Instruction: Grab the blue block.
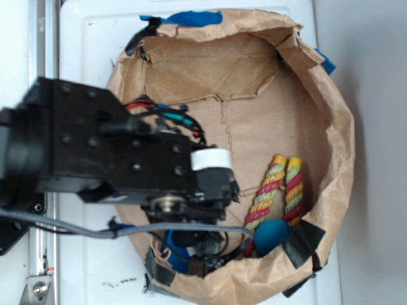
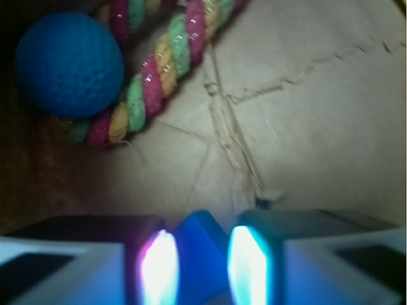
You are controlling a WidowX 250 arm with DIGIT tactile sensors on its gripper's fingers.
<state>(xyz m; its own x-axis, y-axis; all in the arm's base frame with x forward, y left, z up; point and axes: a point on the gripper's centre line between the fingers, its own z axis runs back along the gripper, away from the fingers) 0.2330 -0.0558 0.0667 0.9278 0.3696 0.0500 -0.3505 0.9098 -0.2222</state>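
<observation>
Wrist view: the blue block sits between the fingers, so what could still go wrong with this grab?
1. Only the top corner of the blue block shows between the gripper fingers; closing on a wedge edge could squeeze it out.
2. The teal ball and rope toy lie close by; a slide might nudge them.
3. In the exterior view the arm hides the block, so grip depth near the paper bag wall can't be checked.

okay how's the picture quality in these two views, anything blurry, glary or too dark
Exterior view: soft throughout, the gripper sits in shadow, largely hiding the blue block. Wrist view: the fingers are out of focus with bright bluish-pink glare on their inner faces, the blue block between them is blurred; the teal ball corner is dim.
</observation>
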